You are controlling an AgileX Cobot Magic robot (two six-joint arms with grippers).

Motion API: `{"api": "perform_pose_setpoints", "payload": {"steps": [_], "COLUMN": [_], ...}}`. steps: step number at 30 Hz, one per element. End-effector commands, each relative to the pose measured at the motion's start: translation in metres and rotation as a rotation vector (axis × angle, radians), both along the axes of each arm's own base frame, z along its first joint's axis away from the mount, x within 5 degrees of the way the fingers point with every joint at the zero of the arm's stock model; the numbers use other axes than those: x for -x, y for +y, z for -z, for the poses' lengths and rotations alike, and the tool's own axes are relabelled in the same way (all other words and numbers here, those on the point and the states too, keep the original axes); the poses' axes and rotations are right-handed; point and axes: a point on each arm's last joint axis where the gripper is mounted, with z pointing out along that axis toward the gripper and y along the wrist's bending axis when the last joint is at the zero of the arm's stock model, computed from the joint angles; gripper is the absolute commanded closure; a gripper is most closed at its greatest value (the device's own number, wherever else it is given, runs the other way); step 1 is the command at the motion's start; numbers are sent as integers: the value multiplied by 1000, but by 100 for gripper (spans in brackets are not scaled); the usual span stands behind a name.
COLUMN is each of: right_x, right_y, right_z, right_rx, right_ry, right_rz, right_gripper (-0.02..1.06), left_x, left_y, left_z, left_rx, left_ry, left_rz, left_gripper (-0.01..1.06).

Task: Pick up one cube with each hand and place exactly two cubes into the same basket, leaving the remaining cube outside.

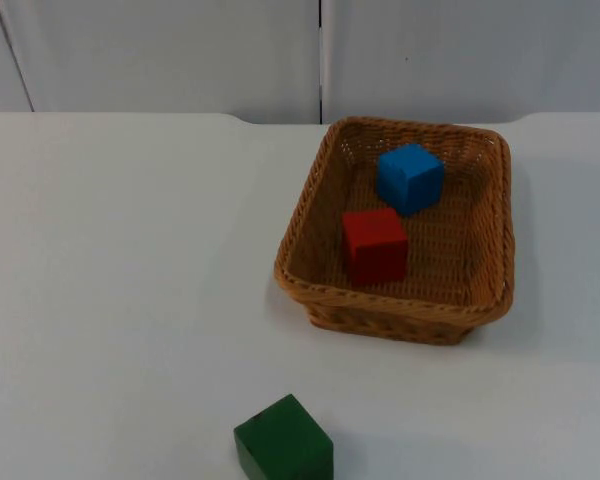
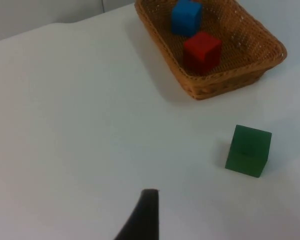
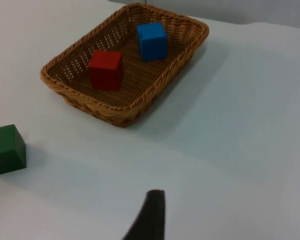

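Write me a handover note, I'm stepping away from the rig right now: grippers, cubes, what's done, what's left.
Left gripper: over bare table, back from the green cube.
Right gripper: over bare table, back from the basket.
Neither holds anything I can see.
Basket holds the red cube and the blue cube.
Green cube sits on the table, outside the basket.
Done: two cubes in, one out. The green cube looks left.

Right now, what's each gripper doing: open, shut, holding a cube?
Left gripper: raised over the bare table, holding nothing; open or shut cannot be told.
Right gripper: same, raised over the table, holding nothing; cannot be told.
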Motion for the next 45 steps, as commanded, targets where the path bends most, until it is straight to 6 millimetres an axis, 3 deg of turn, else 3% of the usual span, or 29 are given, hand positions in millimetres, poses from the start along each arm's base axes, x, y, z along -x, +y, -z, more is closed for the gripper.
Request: {"api": "perform_pose_setpoints", "payload": {"steps": [1, 3, 5, 12, 45], "right_x": [-1, -1, -1, -1, -1], "right_y": [0, 0, 0, 0, 1], "right_z": [2, 2, 2, 2, 2], "right_rx": [-1, -2, -2, -2, -3], "right_ry": [-5, -4, -4, -4, -6], "right_rz": [-5, -4, -4, -4, 37], "right_gripper": [19, 4, -1, -1, -1], "left_x": [-1, -1, -1, -1, -1], "left_y": [0, 0, 0, 0, 0], "left_z": [1, 1, 1, 1, 1], "left_rx": [10, 10, 10, 10, 10], "left_ry": [-4, -4, -4, -4, -4], "left_rz": [-8, -8, -8, -8, -8], "left_gripper": [17, 17, 17, 0, 0]}}
